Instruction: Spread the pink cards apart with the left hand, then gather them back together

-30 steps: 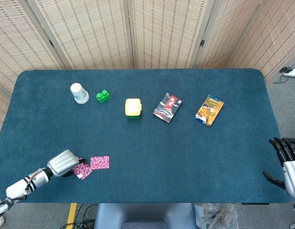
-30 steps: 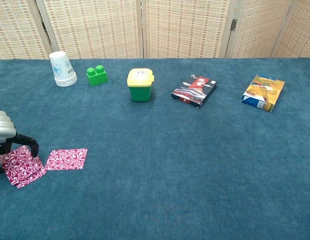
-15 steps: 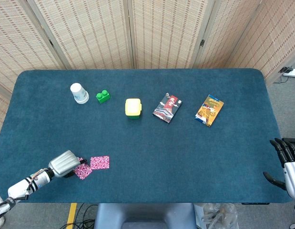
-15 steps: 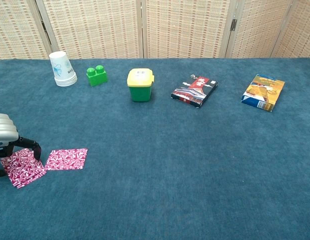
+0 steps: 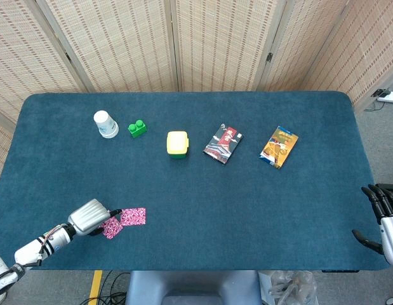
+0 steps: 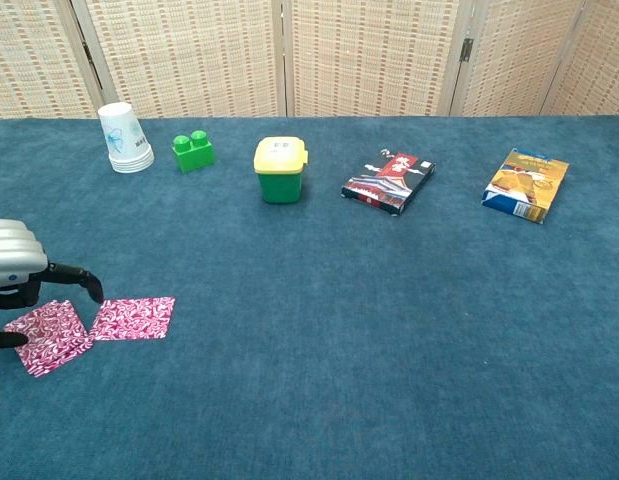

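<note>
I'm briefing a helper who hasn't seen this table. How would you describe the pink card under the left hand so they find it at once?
Start at the blue table's near left corner, where the left hand hovers. Two pink cards lie there; this card is the one further left, under the fingers. Unlike its neighbour, it is partly covered.

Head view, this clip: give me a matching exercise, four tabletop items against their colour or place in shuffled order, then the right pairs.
Items:
1. paper cup
2. toy brick
3. lidded tub
4. pink cards

Descriptions:
A. yellow on top, middle of the far row
B. near edge, beside the left hand
C. white, furthest left in the far row
D. green, just right of the cup

Pairs: 1-C, 2-D, 3-A, 4-B
</note>
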Robot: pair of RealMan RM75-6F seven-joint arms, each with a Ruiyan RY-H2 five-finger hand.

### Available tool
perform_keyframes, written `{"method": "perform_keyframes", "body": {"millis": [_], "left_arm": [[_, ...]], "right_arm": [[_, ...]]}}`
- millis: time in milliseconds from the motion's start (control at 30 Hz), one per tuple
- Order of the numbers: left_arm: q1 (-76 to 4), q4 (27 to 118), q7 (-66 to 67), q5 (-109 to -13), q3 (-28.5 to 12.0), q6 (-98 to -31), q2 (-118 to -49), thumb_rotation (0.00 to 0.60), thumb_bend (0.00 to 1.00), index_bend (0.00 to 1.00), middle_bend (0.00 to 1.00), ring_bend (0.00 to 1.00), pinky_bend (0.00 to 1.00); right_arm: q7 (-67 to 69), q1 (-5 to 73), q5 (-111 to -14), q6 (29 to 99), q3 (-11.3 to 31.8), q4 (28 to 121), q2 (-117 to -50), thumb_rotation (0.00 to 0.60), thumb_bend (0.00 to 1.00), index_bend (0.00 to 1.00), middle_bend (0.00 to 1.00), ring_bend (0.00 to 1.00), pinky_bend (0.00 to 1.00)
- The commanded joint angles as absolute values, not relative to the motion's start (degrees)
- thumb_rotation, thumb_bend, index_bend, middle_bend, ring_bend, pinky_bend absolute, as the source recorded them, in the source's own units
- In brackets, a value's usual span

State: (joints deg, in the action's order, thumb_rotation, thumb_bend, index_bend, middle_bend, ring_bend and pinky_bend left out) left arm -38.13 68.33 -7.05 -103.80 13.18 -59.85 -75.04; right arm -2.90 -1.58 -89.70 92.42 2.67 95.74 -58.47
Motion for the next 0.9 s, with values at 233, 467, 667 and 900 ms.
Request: {"method": "perform_keyframes", "body": {"millis": [233, 467, 667, 900], "left_arm": [[-36.7, 77.7, -1.3, -95.6, 7.6, -58.4, -76.2, 0.6, 0.32, 0.31, 0.99, 0.94, 1.0], [-36.9, 83.1, 6.6, -88.4, 4.7, -53.5, -77.7, 0.6, 0.32, 0.31, 1.0, 0.94, 1.0], [-37.3, 87.5, 12.2, -81.1, 2.8, -49.6, -77.7, 0.596, 0.32, 0.26, 1.0, 0.94, 1.0], [-37.9, 91.7, 17.6, -73.7, 1.9, -46.6, -76.9, 0.567, 0.32, 0.22, 1.0, 0.94, 1.0]], "right_arm": [[-2.1, -1.7, -89.7, 92.5, 2.7, 95.1, -58.4, 0.6, 0.18, 0.11, 0.15, 0.13, 0.18], [-0.7, -1.9, -89.3, 92.4, 2.7, 94.0, -58.5, 0.6, 0.18, 0.11, 0.15, 0.13, 0.18], [0.1, -1.8, -89.1, 92.1, 2.7, 93.2, -58.7, 0.6, 0.18, 0.11, 0.15, 0.13, 0.18], [1.1, -1.5, -88.9, 91.6, 2.9, 92.3, -58.8, 0.6, 0.18, 0.11, 0.15, 0.13, 0.18]]}}
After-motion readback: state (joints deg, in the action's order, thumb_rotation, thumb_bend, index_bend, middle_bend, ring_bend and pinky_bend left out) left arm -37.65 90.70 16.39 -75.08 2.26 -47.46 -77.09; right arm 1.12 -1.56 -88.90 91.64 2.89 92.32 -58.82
